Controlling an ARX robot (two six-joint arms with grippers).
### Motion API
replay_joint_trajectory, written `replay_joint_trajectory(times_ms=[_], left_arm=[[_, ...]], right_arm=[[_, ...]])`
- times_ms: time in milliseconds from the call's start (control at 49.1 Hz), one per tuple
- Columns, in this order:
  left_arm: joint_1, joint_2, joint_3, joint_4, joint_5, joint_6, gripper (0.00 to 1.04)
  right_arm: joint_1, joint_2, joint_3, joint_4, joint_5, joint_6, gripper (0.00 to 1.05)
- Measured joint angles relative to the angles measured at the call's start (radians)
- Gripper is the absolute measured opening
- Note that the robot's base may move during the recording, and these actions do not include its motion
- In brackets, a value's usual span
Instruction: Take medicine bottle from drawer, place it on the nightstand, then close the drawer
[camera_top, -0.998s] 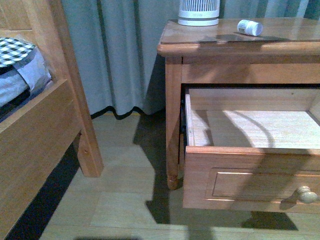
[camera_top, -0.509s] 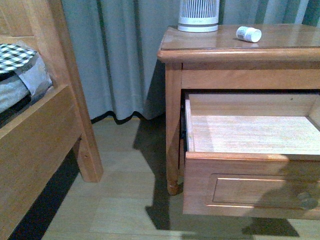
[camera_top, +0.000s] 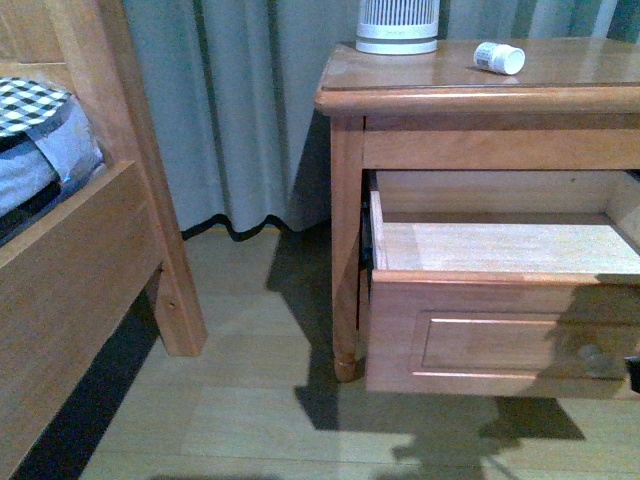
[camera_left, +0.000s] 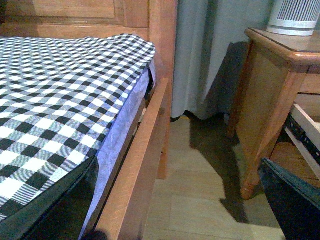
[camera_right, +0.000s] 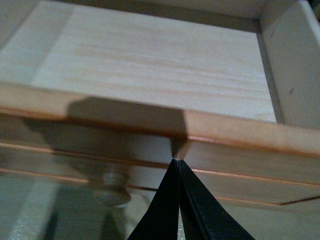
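The front camera sits high, facing the nightstand (camera_top: 480, 95) and its open drawer (camera_top: 500, 335) from near. The left wrist camera looks along the bed (camera_left: 60, 100) toward the same nightstand's side, while the right wrist camera peers down close over the drawer's front edge.

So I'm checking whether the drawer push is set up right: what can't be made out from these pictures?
- Right gripper: shut, tips at the drawer front; actual contact unclear, shadowed, right wrist view.
- Knob: dim under shadow, front view.
- Drawer's right end: cut off by the frame edge, front view.
- Medicine bottle label: too small to read.
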Motion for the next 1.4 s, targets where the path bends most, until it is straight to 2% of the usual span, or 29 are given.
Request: replay_joint_trajectory(times_ms=[366,733,1059,1405], left_arm=[[0.0,0.0,0.0,0.0,0.0,0.0,0.98],[0.0,0.0,0.0,0.0,0.0,0.0,0.98],[0.0,0.0,0.0,0.0,0.0,0.0,0.98],[0.0,0.0,0.0,0.0,0.0,0.0,0.98]], right_arm=[[-0.018,0.316,0.415,-0.087,0.045,-0.149,0.03],[-0.018,0.428,0.684,-0.167,0.041,-0.252,0.03],[-0.048,0.478,0.798,-0.238,0.031,-0.312,0.03],[-0.123,0.514,0.859,-0.282,0.027,-0.344,0.03]])
